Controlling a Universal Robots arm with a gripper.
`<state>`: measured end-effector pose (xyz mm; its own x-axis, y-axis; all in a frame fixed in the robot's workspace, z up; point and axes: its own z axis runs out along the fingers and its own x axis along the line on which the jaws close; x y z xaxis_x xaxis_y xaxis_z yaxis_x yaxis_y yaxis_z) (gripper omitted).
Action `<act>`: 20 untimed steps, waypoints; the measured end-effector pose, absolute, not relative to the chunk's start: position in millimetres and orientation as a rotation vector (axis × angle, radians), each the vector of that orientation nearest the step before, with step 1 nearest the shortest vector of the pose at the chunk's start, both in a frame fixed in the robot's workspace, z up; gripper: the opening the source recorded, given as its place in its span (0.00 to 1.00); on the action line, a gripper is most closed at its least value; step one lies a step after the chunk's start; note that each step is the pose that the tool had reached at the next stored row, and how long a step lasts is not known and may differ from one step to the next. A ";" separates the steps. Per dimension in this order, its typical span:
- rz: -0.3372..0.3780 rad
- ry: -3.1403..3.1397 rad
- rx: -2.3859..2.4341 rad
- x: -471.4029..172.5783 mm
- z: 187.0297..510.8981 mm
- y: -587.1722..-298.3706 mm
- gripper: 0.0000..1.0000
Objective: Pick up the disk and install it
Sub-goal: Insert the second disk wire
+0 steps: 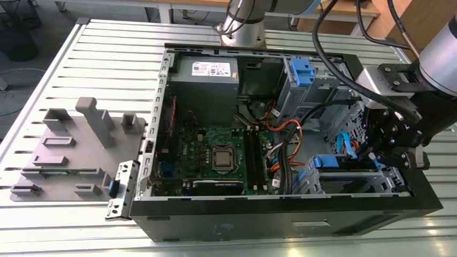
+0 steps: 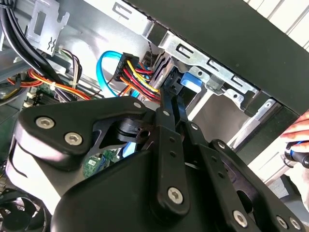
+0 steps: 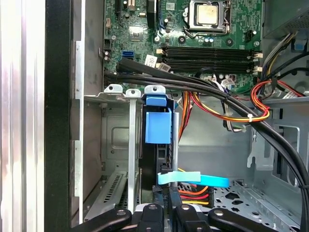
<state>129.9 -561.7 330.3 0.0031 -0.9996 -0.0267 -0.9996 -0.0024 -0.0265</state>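
1. First wrist view puts the gripper at the metal drive cage. We cannot tell whether its jaws are apart or clamped.
2. Directly ahead of the jaws we see the disk. It stands on edge inside that cage, with its blue plastic tab beyond the jaws.
3. Just beside the jaws, a flat blue cable crosses the cage opening, with red, yellow and black wires close to it.
4. Farther out from the jaws, a bundle of black cables runs across, and beyond it lies the green motherboard.
5. In the exterior view, we see the gripper reaching into the open computer case. The grey power-supply box sits well apart from the jaws, at the case's opposite corner.
6. Outside the case, farthest from the jaws, a grey fixture block rests on the slatted table.
7. In the second wrist view, a person's hand shows outside the case wall, well apart from the jaws.
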 end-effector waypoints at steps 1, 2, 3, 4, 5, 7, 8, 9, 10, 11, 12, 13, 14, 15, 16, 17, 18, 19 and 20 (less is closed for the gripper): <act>0.001 2.192 -2.198 129.9 329.9 -561.7 0.16; 0.001 2.192 -2.198 129.9 329.3 -561.7 0.16; 0.000 2.192 -2.198 129.9 328.7 -561.7 0.16; 0.000 2.192 -2.198 129.9 328.4 -561.7 0.16; 0.000 2.192 -2.198 129.9 328.4 -561.7 0.16; 0.000 2.192 -2.198 129.9 328.3 -561.7 0.16; 0.000 2.192 -2.198 129.9 328.1 -561.7 0.16; 0.001 2.192 -2.198 129.9 328.1 -561.7 0.16; 0.001 2.192 -2.198 129.9 328.1 -561.7 0.16; 0.001 2.191 -2.197 129.9 327.8 -561.7 0.16; 0.001 2.191 -2.197 129.9 327.6 -561.7 0.17; 0.001 2.191 -2.197 129.9 327.6 -561.7 0.17; 0.001 2.192 -2.197 129.9 327.7 -561.7 0.24; 0.001 2.192 -2.198 129.9 327.8 -561.7 0.24; 0.001 2.192 -2.198 129.9 327.9 -561.7 0.24; 0.001 2.192 -2.198 129.9 327.9 -561.7 0.24; 0.000 2.192 -2.198 129.9 328.4 -561.7 0.24; 0.000 2.192 -2.198 129.9 329.6 -561.7 0.24; 0.001 2.192 -2.198 129.9 331.4 -561.7 0.24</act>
